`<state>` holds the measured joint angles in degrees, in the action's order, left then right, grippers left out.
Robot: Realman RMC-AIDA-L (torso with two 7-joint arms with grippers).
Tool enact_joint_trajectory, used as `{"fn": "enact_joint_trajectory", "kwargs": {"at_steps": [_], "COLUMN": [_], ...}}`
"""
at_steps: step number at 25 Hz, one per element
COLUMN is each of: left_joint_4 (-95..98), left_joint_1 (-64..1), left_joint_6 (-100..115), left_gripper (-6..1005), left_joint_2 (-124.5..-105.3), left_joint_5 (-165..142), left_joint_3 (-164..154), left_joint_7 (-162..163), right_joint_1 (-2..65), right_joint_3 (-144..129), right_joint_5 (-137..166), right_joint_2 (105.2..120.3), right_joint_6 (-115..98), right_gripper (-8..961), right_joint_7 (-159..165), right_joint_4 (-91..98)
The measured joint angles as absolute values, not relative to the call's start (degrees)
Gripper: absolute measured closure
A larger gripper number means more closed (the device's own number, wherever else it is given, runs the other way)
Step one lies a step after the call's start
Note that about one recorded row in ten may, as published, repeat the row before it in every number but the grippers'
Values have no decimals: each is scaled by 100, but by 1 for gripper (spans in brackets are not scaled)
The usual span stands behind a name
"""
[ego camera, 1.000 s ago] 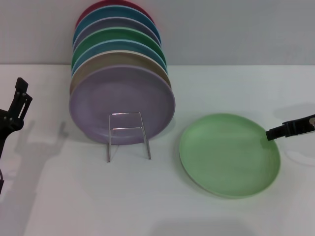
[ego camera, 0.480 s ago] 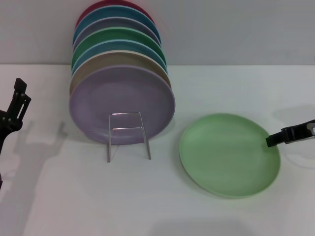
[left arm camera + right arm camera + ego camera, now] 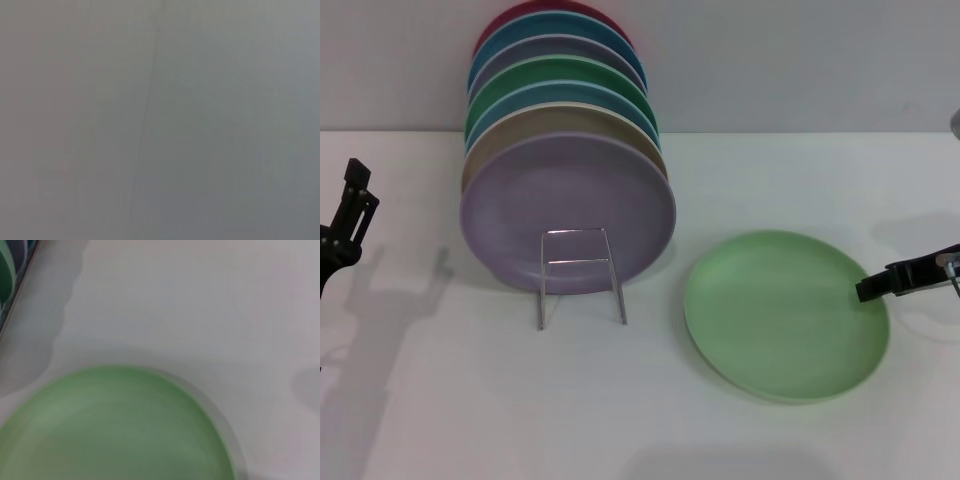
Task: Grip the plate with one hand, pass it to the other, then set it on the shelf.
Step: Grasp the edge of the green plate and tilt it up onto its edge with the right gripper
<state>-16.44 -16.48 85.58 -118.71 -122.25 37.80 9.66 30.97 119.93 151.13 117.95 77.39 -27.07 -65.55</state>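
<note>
Right claw (image 3: 868,289) reaches in low at the far-right rim of the plate (image 3: 785,313), likely lining up an edge grip; whether it is open I cannot tell. That plate lies flat on the counter (image 3: 470,400), right of the shelf (image 3: 580,275), whose front slot looks free below the leaning lavender plate (image 3: 567,196). Left claw (image 3: 350,205) waits far left of the plate, its opening unclear.

White table (image 3: 470,400) carries plate (image 3: 785,315); shelf (image 3: 580,275).

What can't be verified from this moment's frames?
- Right arm: head view's edge cuts it off behind the gripper.
- Left gripper: head view's edge crops it.
- Left wrist view: plain grey.
- Rack: the stacked plates hide its rear.
</note>
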Motion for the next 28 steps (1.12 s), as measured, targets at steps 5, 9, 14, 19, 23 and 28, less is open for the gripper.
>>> {"fn": "enact_joint_trajectory", "kwargs": {"at_steps": [5,9,14,19,23,28], "left_joint_4": [-1632,-1633,-1634,-1635,-1635,-1635], "left_joint_1": [-1656,-1655,-1654,-1652,-1656,-1662], "left_joint_6": [8530,8531,8544,8533,8538,8550], "left_gripper": [166,166,167,167,167,167], "left_joint_2": [-11878,-11882,-11883,-11891,-11888,-11883], "left_joint_5": [-12226,-12226,-12226,-12226,-12226,-12225], "left_joint_3": [3769,3769,3770,3771,3771,3773], "left_joint_7": [966,967,966,967,967,966], "right_joint_1": [3144,3151,3172,3195,3208,3209], "right_joint_3": [11991,11989,11979,11979,11980,11925], "right_joint_5": [15203,15231,15242,15242,15242,15242], "right_joint_2": [11780,11777,11777,11777,11777,11777], "right_joint_6": [7684,7664,7664,7664,7664,7664], "right_gripper": [435,436,435,435,434,435], "right_joint_7": [-2723,-2738,-2756,-2761,-2760,-2761], "right_joint_4": [-6415,-6411,-6407,-6407,-6406,-6407]}}
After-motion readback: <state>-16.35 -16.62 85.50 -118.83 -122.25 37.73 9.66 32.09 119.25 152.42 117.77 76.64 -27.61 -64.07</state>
